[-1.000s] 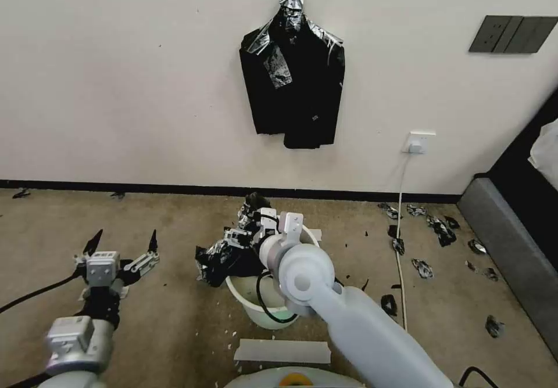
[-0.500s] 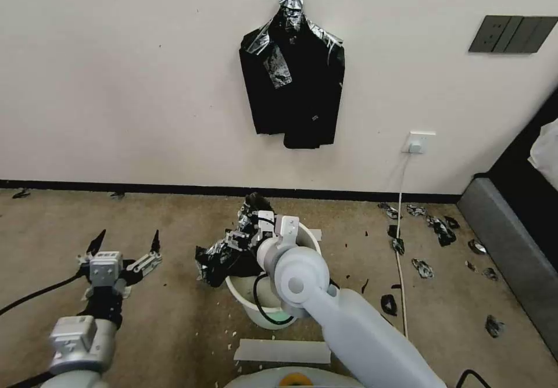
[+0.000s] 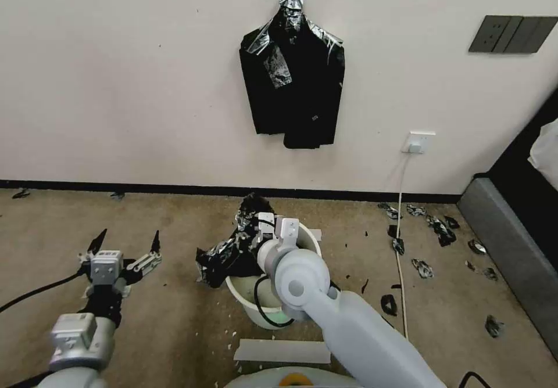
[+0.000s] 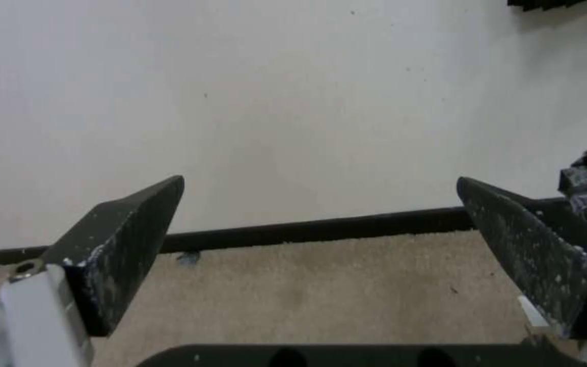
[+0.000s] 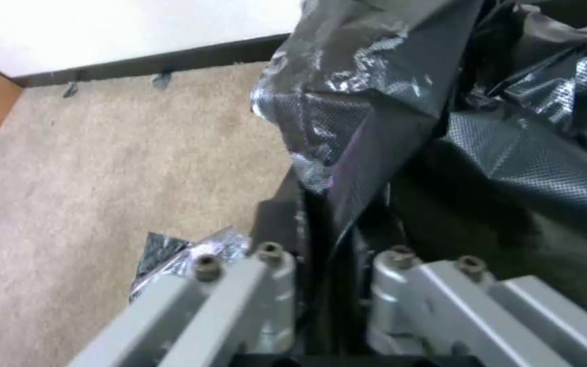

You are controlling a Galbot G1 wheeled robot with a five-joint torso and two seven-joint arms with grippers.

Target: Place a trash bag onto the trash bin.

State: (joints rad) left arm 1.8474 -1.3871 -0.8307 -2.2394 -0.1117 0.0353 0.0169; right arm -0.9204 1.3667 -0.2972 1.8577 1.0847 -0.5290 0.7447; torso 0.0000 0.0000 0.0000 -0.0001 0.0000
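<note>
The right pincer [image 3: 254, 230] is clamped on a fold of the trash bag [image 3: 228, 254], which lies crumpled over the left and far side of the rim of the trash bin [image 3: 251, 302] and spills outside it toward the carpet; the left pincer [image 3: 123, 241] hangs spread wide and empty, well apart to the bin's left. To do this step well, the held edge likely needs drawing across the mouth toward the uncovered right rim, low and slow; a thin film like this could tear or slip off.
</note>
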